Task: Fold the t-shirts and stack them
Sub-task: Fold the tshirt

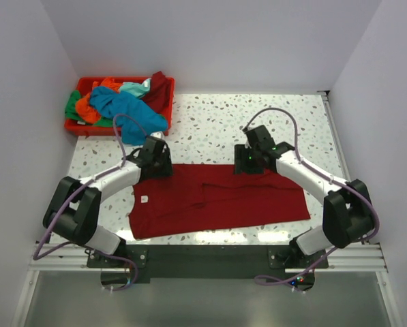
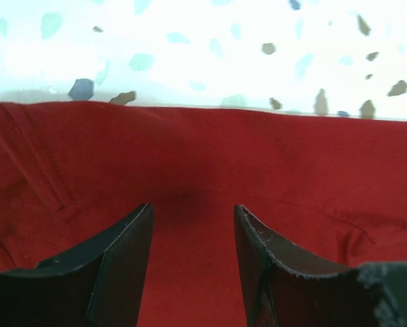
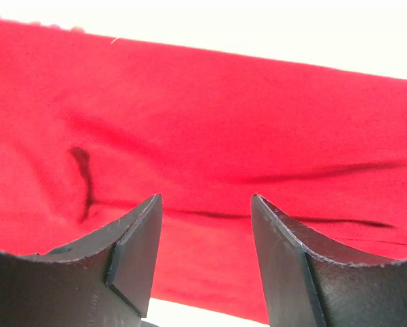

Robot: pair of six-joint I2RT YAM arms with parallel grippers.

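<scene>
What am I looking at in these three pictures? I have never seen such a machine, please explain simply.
You see two robot arms fixed at the near edge of a speckled table. The wide picture comes from a camera above and behind them. The other two come from a camera on each wrist, looking past that arm's own black fingers. A dark red t-shirt, partly folded, lies flat on the table. The left pincer and the right pincer both hover open at its far edge; neither holds anything. At the back left, a red plastic bin holds more shirts, among them a teal blue one.
</scene>
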